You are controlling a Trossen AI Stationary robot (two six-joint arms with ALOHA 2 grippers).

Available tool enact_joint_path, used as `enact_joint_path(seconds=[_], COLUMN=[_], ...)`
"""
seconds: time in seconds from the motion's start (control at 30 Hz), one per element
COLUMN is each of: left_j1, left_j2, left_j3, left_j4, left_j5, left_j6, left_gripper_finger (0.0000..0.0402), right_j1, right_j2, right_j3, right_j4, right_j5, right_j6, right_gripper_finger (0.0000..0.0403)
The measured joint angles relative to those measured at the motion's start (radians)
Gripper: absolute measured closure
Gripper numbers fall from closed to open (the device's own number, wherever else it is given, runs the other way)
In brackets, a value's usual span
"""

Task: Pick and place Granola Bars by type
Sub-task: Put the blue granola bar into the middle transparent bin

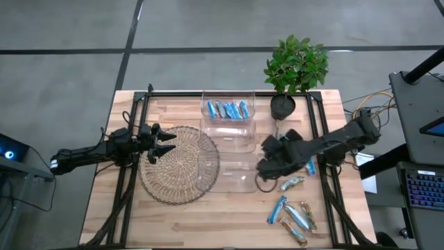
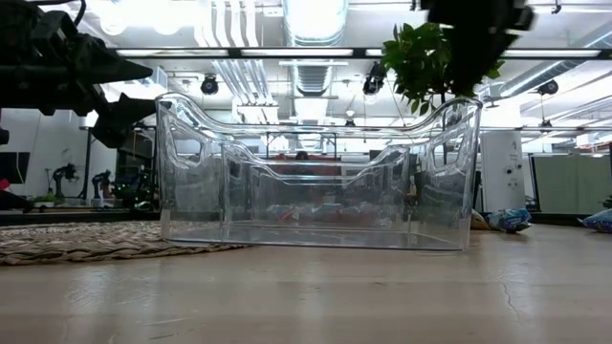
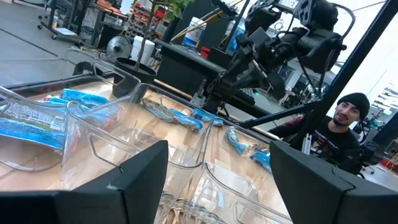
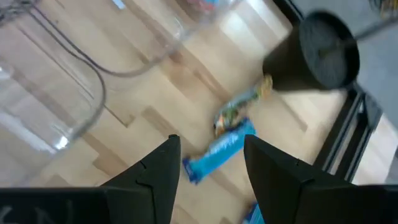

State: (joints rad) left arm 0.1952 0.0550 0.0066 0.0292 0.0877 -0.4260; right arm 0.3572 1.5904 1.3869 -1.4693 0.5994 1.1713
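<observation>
Several granola bars, blue and silvery, lie in the far clear bin (image 1: 226,110). More bars (image 1: 291,217) lie loose on the table's near right part, and one silvery-green bar (image 1: 291,184) lies just beyond them. My right gripper (image 4: 211,146) is open and hovers above a blue bar (image 4: 219,151) that lies flat on the wood, end to end with a silvery-green bar (image 4: 239,111). In the high view it (image 1: 267,165) stands by the bins' right side. My left gripper (image 1: 163,142) is open and waits over the woven mat's left edge.
Three clear bins stand in a row from far to near; the middle bin (image 1: 227,135) and the near bin (image 1: 232,175) hold no bars that I can see. A round woven mat (image 1: 177,167) lies left of them. A potted plant (image 1: 284,104) stands at the far right. A person (image 3: 348,118) sits beyond the table.
</observation>
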Motion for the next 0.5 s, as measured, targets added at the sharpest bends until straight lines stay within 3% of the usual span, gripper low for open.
enact_joint_path(seconds=[0.23, 0.5], left_j1=[0.0, 0.0], left_j2=[0.0, 0.0], left_j3=[0.0, 0.0], left_j4=[0.0, 0.0], left_j5=[0.0, 0.0], left_j6=[0.0, 0.0], left_gripper_finger=[0.014, 0.014], right_j1=[0.044, 0.039], right_j2=[-0.108, -0.152], right_j3=[-0.135, -0.258], right_j4=[-0.044, -0.042], right_j5=[-0.024, -0.218], right_j6=[0.231, 0.412], right_gripper_finger=[0.0205, 0.0157])
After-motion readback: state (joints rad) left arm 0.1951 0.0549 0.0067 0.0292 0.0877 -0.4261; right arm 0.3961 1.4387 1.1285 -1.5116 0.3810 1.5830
